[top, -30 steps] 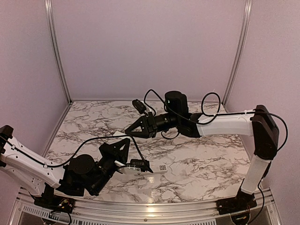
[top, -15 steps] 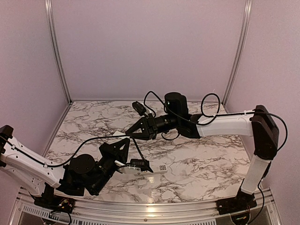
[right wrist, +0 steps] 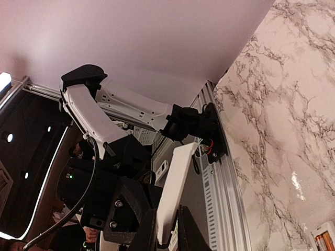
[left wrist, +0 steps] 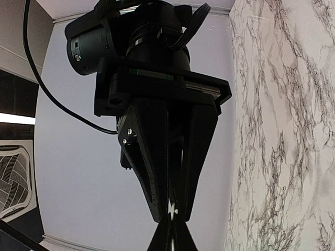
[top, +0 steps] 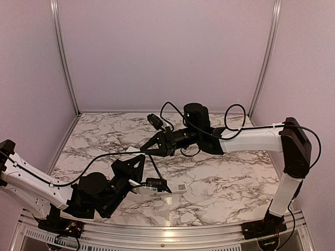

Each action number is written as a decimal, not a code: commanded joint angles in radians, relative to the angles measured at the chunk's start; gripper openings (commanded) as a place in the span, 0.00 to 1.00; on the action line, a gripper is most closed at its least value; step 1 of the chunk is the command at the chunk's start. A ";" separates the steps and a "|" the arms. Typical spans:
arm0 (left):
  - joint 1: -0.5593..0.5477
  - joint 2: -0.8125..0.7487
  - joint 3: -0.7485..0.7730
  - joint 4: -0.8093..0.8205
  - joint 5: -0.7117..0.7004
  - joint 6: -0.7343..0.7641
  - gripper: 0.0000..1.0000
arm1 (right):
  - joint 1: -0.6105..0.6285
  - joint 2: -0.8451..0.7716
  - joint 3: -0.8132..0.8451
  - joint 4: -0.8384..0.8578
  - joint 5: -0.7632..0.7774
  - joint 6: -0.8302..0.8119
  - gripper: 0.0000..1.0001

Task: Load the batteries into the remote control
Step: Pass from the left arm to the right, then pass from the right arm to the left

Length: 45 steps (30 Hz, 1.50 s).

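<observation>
The remote control (top: 175,189) lies flat on the marble near the front edge, and its white end (right wrist: 319,230) shows in a corner of the right wrist view. Copper-coloured batteries (right wrist: 323,243) sit in its open compartment. My right gripper (top: 142,148) (right wrist: 168,235) hangs above the table, shut on a flat white cover plate (right wrist: 178,183) that sticks out past its fingers. My left gripper (top: 143,156) (left wrist: 171,235) is shut and points up at the right one, tip to tip. A white sliver (left wrist: 171,209) shows between the tips. I cannot tell whether the left fingers pinch it.
The marble table (top: 235,172) is walled by pale panels at the back and sides. A metal rail (top: 172,230) runs along the front edge by both arm bases. A black cable (top: 99,156) loops from the left arm over the table.
The right gripper has shifted very slightly at the left gripper's tips. The left arm and the remote have not moved.
</observation>
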 commanded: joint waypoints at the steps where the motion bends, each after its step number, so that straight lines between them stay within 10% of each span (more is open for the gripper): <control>1: 0.005 0.013 0.001 -0.006 -0.011 0.006 0.00 | 0.015 -0.012 -0.006 0.004 -0.016 0.010 0.14; 15: 0.008 0.016 0.000 0.001 -0.017 0.020 0.00 | 0.015 -0.012 -0.015 0.055 -0.037 0.050 0.00; 21: 0.008 -0.006 -0.006 -0.027 -0.010 -0.008 0.41 | 0.000 -0.024 -0.025 0.069 -0.035 0.056 0.00; 25: 0.006 -0.049 -0.005 -0.129 0.012 -0.081 0.49 | -0.041 -0.040 -0.051 0.054 -0.018 0.031 0.00; 34: 0.020 -0.185 0.152 -0.825 0.181 -0.655 0.52 | -0.139 -0.068 -0.101 -0.172 0.033 -0.245 0.00; 45: 0.293 -0.394 0.205 -1.035 0.647 -1.087 0.83 | -0.168 -0.134 -0.198 -0.253 -0.016 -0.492 0.00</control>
